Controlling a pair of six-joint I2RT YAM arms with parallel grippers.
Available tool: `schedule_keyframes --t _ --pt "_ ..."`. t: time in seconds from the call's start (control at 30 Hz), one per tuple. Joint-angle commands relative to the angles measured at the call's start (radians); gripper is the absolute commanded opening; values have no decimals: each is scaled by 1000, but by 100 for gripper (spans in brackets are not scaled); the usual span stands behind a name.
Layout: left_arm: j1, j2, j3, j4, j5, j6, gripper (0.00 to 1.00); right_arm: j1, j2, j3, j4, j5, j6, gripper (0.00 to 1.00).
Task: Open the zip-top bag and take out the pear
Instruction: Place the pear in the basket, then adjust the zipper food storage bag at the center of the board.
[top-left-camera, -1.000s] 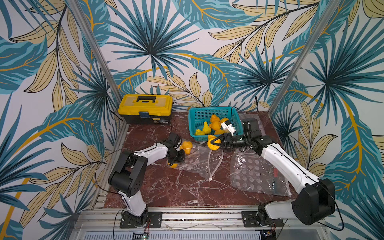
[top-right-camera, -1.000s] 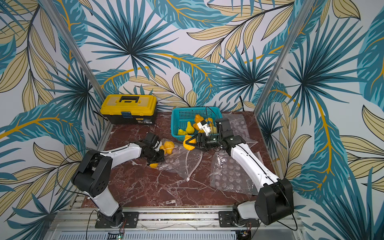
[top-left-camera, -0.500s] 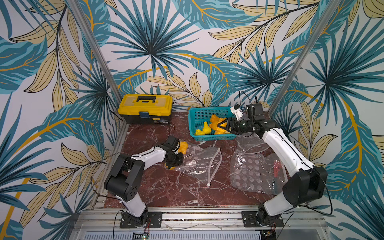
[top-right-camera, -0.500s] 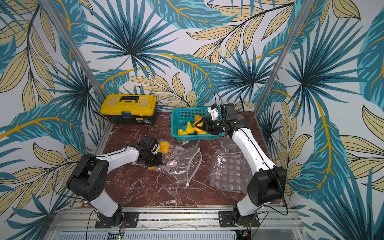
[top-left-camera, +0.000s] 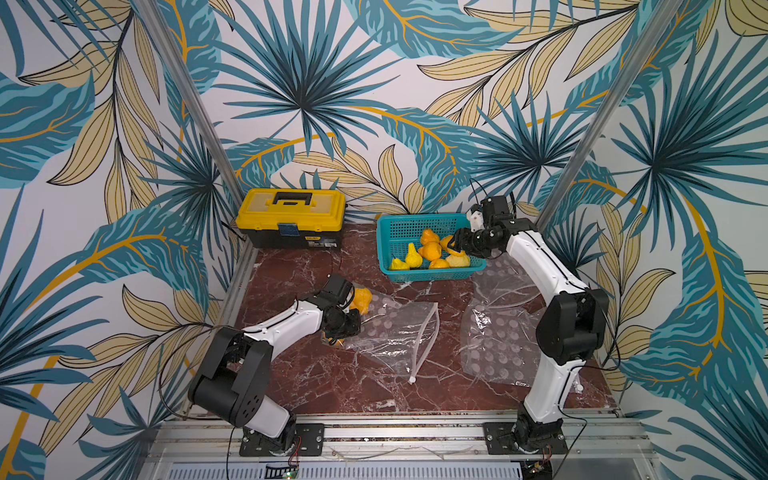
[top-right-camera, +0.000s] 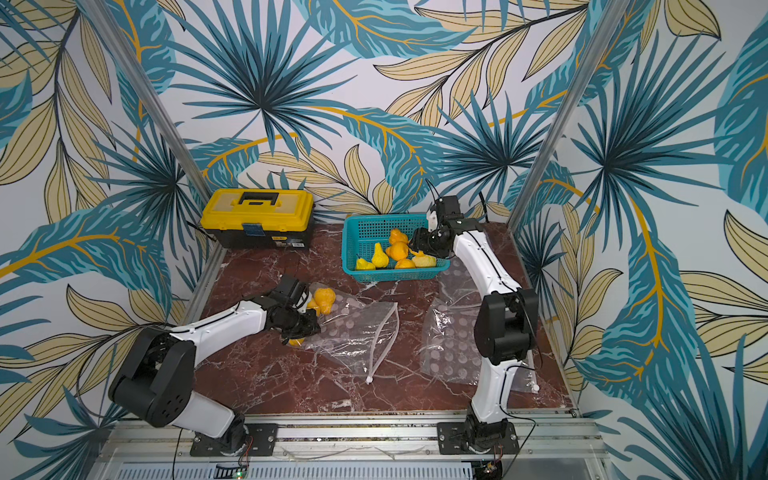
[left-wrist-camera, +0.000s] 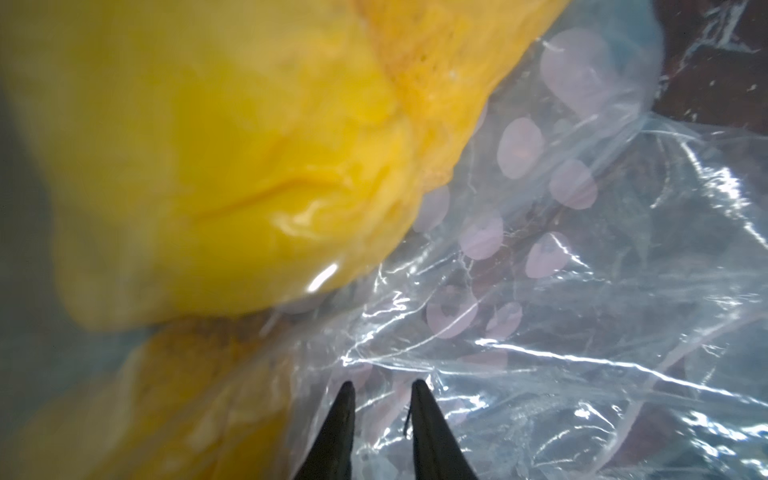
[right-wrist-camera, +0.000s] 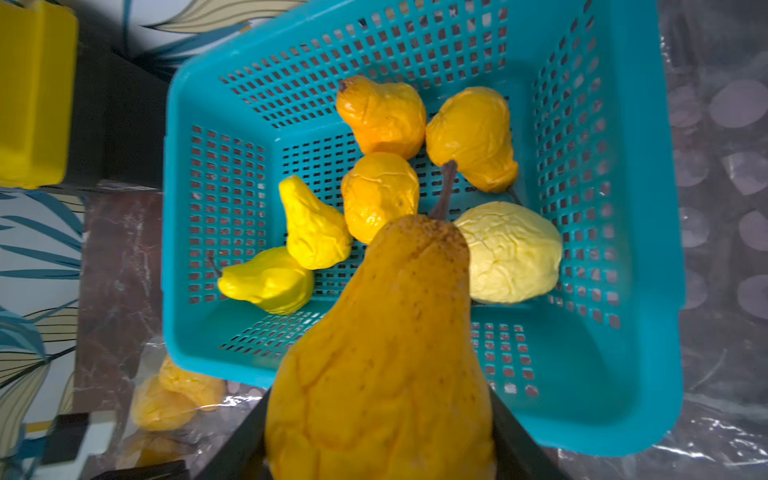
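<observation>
We find no writing that we can read in any of these views. The only printed mark we can make out is a small pale label (top-left-camera: 312, 237) low on the dark front of the yellow toolbox (top-left-camera: 291, 208) at the back of the table. The same label (top-right-camera: 281, 237) shows on the toolbox (top-right-camera: 257, 212) in both top views. It is perhaps a maker's strip, but its letters are too small and soft for us to spell out

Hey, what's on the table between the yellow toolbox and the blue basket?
Nothing. Only bare marble table separates the toolbox from the basket, as both top views show.
</observation>
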Motion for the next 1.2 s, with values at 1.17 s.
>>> schedule_keyframes --t 1.17 --pt "180 318 536 -136 83 235 60 101 -158 14 -220 221 -22 83"
